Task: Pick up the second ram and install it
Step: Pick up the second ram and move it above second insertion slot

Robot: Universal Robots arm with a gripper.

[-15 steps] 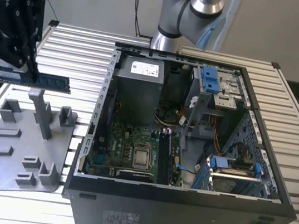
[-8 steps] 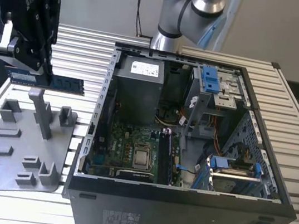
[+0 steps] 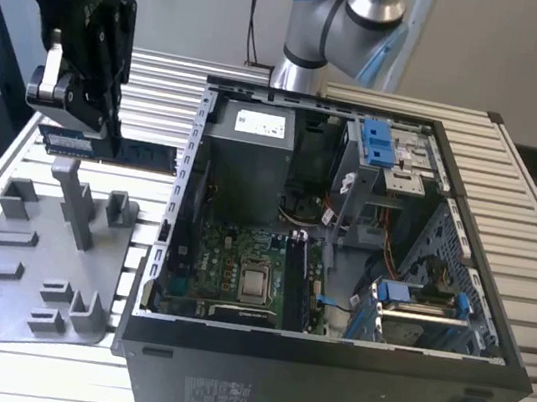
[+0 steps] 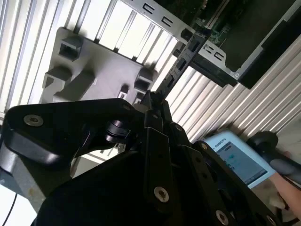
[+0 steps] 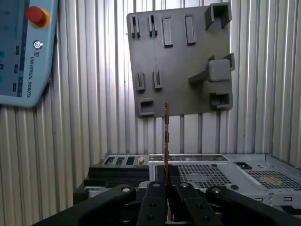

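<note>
So, where is the second ram (image 3: pixel 119 150) at this moment?

— Up in the air, clamped between the fingers of the gripper (image 3: pixel 92 129). It hangs above the gray holder tray (image 3: pixel 35 272), just beside the open computer case (image 3: pixel 321 391) on the exterior view's left, and it touches neither.

How is it held?

— On edge, with its long side level. The fingers pinch the flat faces near the middle, and one end reaches toward the case. In the first wrist view the stick (image 5: pixel 166 136) is a thin line running straight out from the closed gripper (image 5: pixel 166 188). I judge the board is kept on edge so that one long edge can face a slot.

And the tray?

— Its ribs and pockets (image 5: pixel 178 61) look made to stand parts upright so the fingers can reach both faces. The narrow pockets I can see hold nothing.

Is anything in the motherboard (image 3: pixel 228 266) yet?

— The case lies on its side on the slatted table (image 3: pixel 527 230), lid off, so the board faces up for a straight reach from above. The memory slots (image 3: pixel 298 276) sit beside the processor socket (image 3: pixel 256 282), but I cannot tell whether one is filled. Installing is not yet done.

Anything else nearby?

— A teach pendant (image 5: pixel 21 52) rests on the slats.
</note>
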